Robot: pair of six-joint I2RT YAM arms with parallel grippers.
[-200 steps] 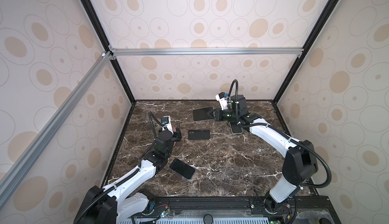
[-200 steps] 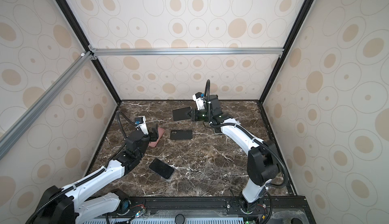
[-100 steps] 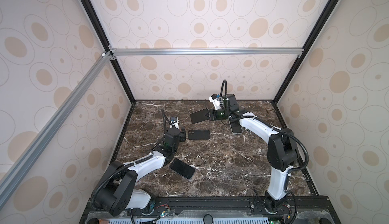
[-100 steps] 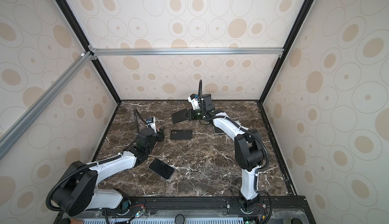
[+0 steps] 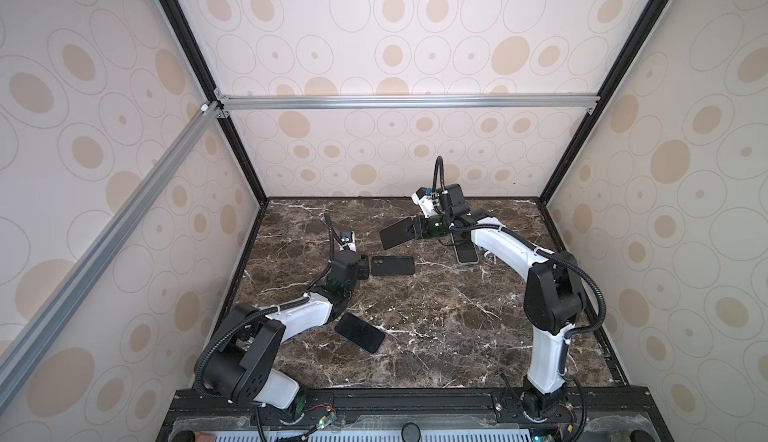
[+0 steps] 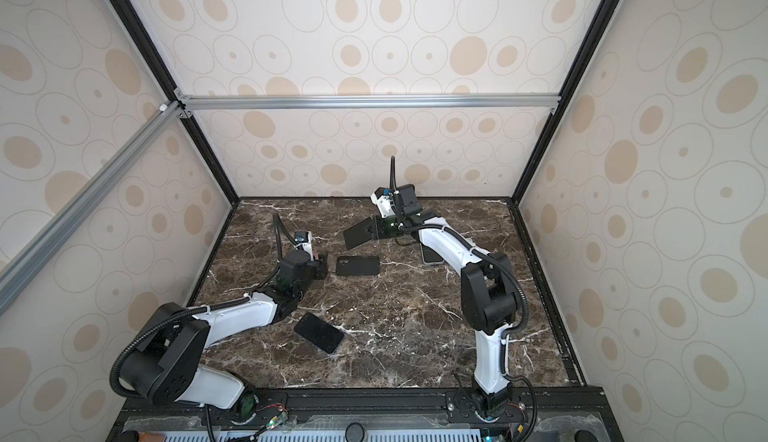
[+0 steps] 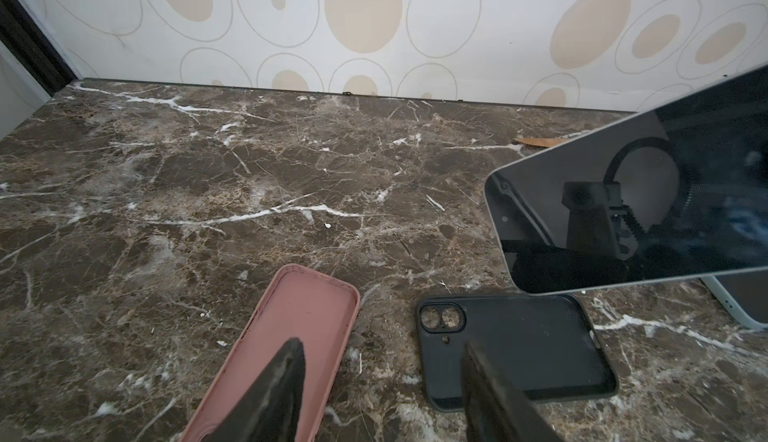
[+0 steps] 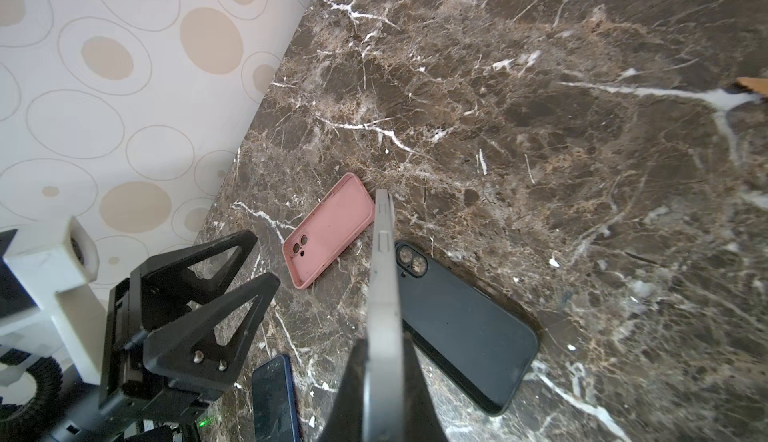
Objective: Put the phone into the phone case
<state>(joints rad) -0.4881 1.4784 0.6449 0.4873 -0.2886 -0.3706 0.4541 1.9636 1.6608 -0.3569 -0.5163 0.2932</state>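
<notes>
Left jaws stand apart and empty, low over the pink case (image 7: 309, 315) left of the middle of the desk (image 5: 436, 319); the black case (image 5: 392, 265) lies just beside; right jaws clamp the phone (image 5: 397, 233), tilted above the desk, nearer its back edge.

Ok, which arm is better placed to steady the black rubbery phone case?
Left. The left gripper, open, is at the camera end of the black phone case; the right gripper is shut on the grey-edged phone above.
</notes>
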